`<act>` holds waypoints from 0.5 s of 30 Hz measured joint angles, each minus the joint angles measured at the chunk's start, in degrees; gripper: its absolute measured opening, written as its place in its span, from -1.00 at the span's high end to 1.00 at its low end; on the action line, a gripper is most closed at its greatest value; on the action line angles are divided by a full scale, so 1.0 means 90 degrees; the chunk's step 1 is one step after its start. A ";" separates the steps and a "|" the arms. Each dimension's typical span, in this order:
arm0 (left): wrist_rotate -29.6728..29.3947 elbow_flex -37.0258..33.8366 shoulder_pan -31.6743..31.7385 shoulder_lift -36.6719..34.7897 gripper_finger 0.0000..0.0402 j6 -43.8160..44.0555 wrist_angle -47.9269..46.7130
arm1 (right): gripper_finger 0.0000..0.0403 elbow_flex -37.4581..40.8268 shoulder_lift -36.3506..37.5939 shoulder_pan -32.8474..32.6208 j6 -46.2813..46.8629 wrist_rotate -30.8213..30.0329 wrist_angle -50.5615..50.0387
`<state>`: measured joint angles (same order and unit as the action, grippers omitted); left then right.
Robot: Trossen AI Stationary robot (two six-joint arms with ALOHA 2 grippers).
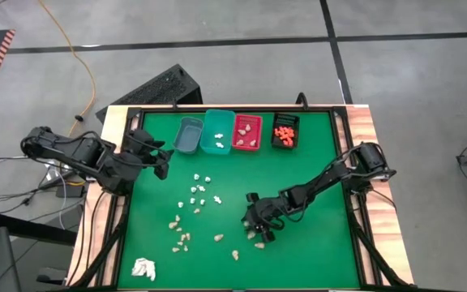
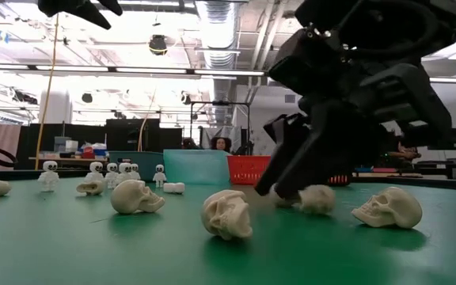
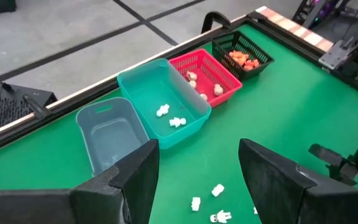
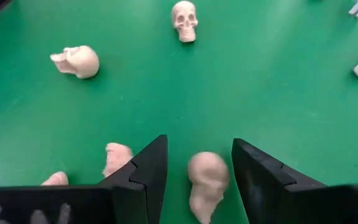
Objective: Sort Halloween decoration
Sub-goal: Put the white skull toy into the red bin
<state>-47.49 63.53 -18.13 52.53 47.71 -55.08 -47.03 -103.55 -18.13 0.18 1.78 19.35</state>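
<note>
**Tan skull between parted tool fingers**

A small beige skull point(image 4: 206, 183) lies on the green bench point(image 1: 314, 178), bracketed by the open, empty right tool point(image 1: 259, 229). It is judged light, rigid, rounded; its sides should be pinched. The left tool point(image 1: 159, 158) hangs open, empty, near the bins.

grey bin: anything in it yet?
Empty. The left wrist view shows the grey bin with a bare floor, while the teal bin beside it holds two white pieces. The high view agrees.

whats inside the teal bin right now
Two small white pieces lie on the floor of the teal bin. The left wrist view shows most of its floor; the strip behind the near wall is hidden.
</note>
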 joint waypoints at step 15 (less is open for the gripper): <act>0.0077 0.0000 0.0002 0.0165 -0.05 0.0022 0.0009 | 0.37 -0.0002 0.0010 0.0109 0.0426 -0.0411 -0.0555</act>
<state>-46.79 63.53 -18.11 54.02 47.91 -55.00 -47.05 -103.46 -17.15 4.01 -1.91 14.35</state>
